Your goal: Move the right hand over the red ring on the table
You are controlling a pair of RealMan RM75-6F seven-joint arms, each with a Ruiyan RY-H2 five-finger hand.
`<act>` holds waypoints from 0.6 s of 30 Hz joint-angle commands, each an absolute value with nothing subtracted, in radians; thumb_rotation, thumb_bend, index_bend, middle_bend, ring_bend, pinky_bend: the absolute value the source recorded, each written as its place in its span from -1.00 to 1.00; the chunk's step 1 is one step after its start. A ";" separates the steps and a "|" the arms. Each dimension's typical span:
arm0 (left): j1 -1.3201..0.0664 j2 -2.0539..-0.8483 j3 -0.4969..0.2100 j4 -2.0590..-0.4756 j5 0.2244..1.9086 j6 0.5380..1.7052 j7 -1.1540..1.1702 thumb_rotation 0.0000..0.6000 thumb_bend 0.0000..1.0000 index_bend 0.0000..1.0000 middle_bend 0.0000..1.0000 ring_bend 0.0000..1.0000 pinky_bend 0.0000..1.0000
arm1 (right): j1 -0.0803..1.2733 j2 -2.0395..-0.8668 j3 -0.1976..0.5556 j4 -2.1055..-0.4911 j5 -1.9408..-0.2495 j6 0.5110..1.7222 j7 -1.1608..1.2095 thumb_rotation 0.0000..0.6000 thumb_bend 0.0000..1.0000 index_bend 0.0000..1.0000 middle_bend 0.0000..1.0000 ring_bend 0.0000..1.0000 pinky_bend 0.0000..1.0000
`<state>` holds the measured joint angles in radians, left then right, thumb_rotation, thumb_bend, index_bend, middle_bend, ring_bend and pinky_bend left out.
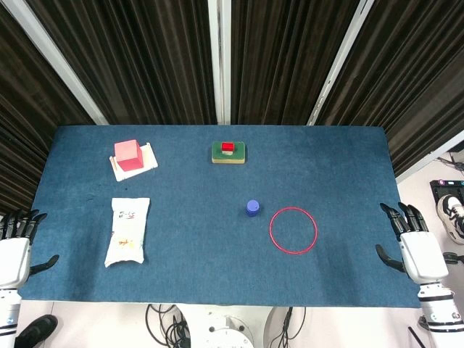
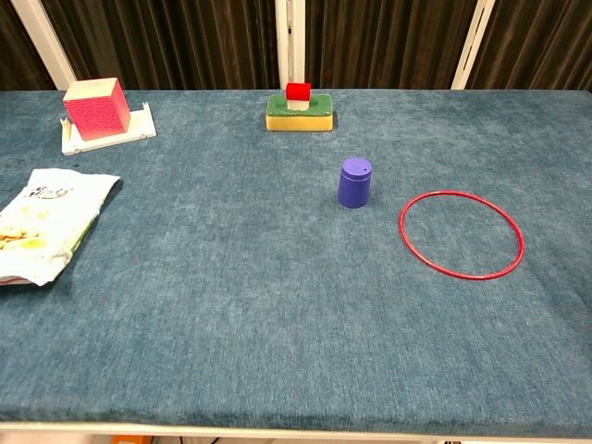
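Note:
A thin red ring (image 1: 293, 230) (image 2: 461, 234) lies flat on the blue table cloth, right of centre. My right hand (image 1: 413, 243) hangs off the table's right edge, well to the right of the ring, fingers spread and holding nothing. At the left edge my left hand (image 1: 16, 246) is likewise spread and empty. Neither hand shows in the chest view.
A small purple cup (image 1: 252, 208) (image 2: 354, 181) stands upside down just left of the ring. A green sponge with a red block (image 1: 228, 151) sits at the back centre, a pink cube on a white tray (image 1: 131, 156) at back left, and a white snack bag (image 1: 127, 230) at front left.

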<state>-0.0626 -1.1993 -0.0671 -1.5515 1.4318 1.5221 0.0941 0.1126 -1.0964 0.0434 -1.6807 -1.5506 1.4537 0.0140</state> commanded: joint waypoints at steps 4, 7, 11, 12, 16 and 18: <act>-0.064 -1.201 -0.064 -1.550 1.439 1.519 0.089 1.00 -0.82 -0.67 -0.79 -1.00 -1.00 | 0.116 -1.096 0.039 -1.682 -1.558 1.446 0.010 1.00 -0.48 -0.83 -0.68 -1.00 -1.00; -0.062 -1.201 -0.061 -1.551 1.445 1.520 0.086 1.00 -0.82 -0.67 -0.79 -1.00 -1.00 | 0.129 -1.095 0.031 -1.682 -1.574 1.424 0.006 1.00 -0.48 -0.83 -0.68 -1.00 -1.00; -0.063 -1.201 -0.060 -1.555 1.451 1.521 0.083 1.00 -0.82 -0.67 -0.79 -1.00 -1.00 | 0.177 -1.107 0.016 -1.676 -1.607 1.348 -0.013 1.00 -0.47 -0.69 -0.67 -1.00 -1.00; -0.064 -1.201 -0.060 -1.556 1.454 1.521 0.084 1.00 -0.82 -0.67 -0.79 -1.00 -1.00 | 0.197 -1.118 0.013 -1.669 -1.618 1.316 -0.026 1.00 -0.47 -0.59 -0.66 -1.00 -1.00; -0.069 -1.200 -0.057 -1.562 1.468 1.518 0.087 1.00 -0.82 -0.67 -0.79 -1.00 -1.00 | 0.270 -1.174 0.005 -1.613 -1.630 1.198 -0.057 1.00 -0.46 -0.27 -0.64 -1.00 -1.00; -0.071 -1.199 -0.054 -1.564 1.471 1.514 0.089 1.00 -0.82 -0.67 -0.79 -1.00 -1.00 | 0.295 -1.212 0.006 -1.573 -1.632 1.163 -0.074 1.00 -0.46 -0.21 -0.62 -1.00 -1.00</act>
<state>-0.0705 -1.1992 -0.0547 -1.5637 1.4707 1.5141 0.0885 0.2510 -1.1639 0.0111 -1.6223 -1.6211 1.2159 -0.0454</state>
